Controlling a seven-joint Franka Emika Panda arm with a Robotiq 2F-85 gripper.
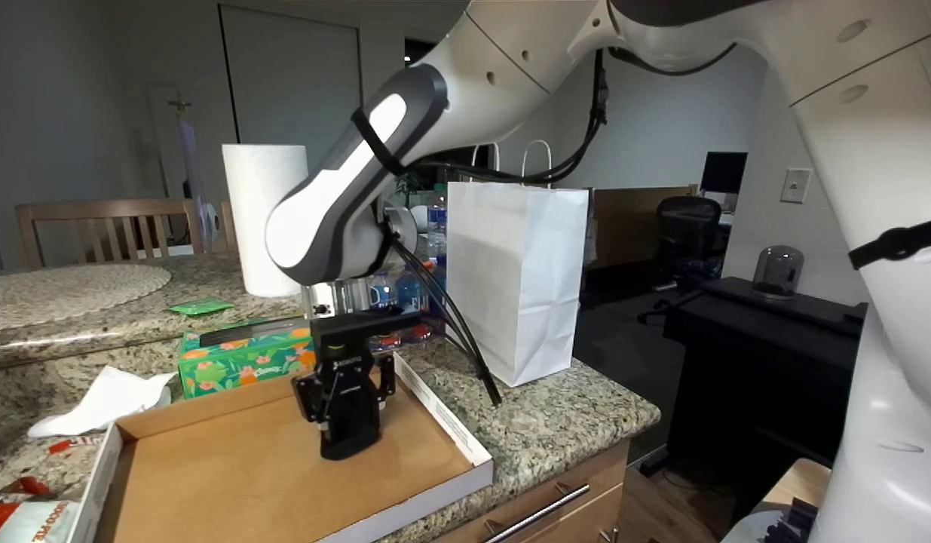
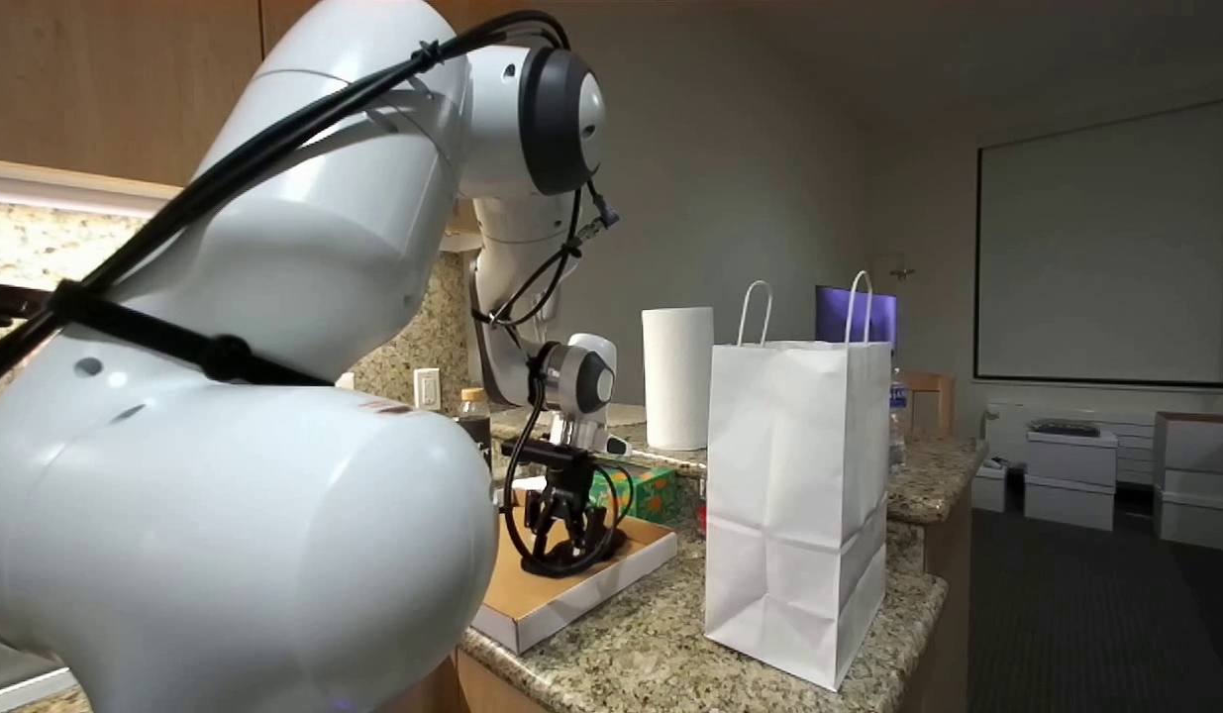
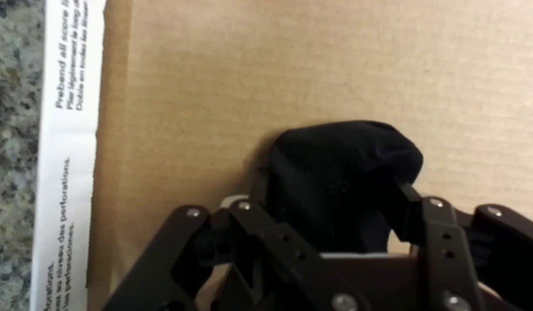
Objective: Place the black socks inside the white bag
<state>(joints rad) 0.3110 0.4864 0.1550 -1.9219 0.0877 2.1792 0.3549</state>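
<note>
Black socks (image 3: 344,151) bunched in the cardboard tray (image 1: 209,471), short of the bag; count unclear. Claw (image 3: 335,203) straddles the bunch in the wrist view, fingertips (image 3: 412,216) at about 9 and 4 o'clock of it, fabric filling the space between; cannot tell whether they pinch it. White bag (image 1: 484,264) upright on the granite counter (image 1: 578,422), outside the tray, in an exterior view between 1 and 2 o'clock from the claw. Same view: tissue box (image 1: 246,362) at 10 o'clock, paper towel roll (image 1: 258,219) near 11.
</note>
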